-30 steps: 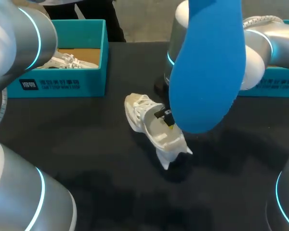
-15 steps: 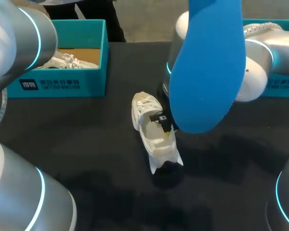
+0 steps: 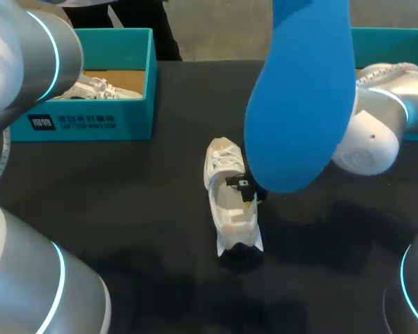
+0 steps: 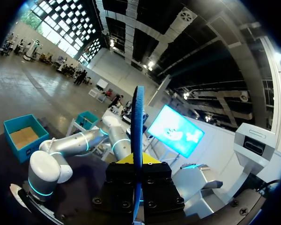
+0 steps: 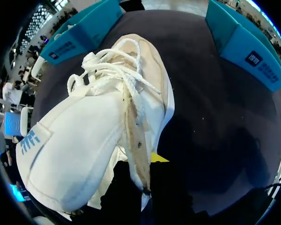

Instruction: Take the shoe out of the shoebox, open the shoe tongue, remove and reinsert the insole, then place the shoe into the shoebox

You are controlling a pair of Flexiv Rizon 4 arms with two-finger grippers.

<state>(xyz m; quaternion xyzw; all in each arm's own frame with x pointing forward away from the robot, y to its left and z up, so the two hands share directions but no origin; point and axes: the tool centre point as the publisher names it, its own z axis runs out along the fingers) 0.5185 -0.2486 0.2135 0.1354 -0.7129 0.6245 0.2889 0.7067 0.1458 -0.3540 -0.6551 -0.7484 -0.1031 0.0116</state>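
Note:
A blue insole hangs high over the table and fills the middle of the head view. In the left wrist view it stands edge-on, with my left gripper shut on its lower end. A white lace-up shoe is held just above the black table, toe pointing away. My right gripper comes in from the right and is shut on the shoe's upper edge beside the laces. The right wrist view shows that edge pinched in the gripper, with the tongue and laces ahead.
A teal shoebox stands at the back left with another white shoe inside. A second teal box sits at the back right, behind my right arm. Bare black tabletop surrounds the shoe.
The shoe has moved right and turned so its toe points away, carried by my right gripper. My right arm's elbow swung right. The insole stays held up.

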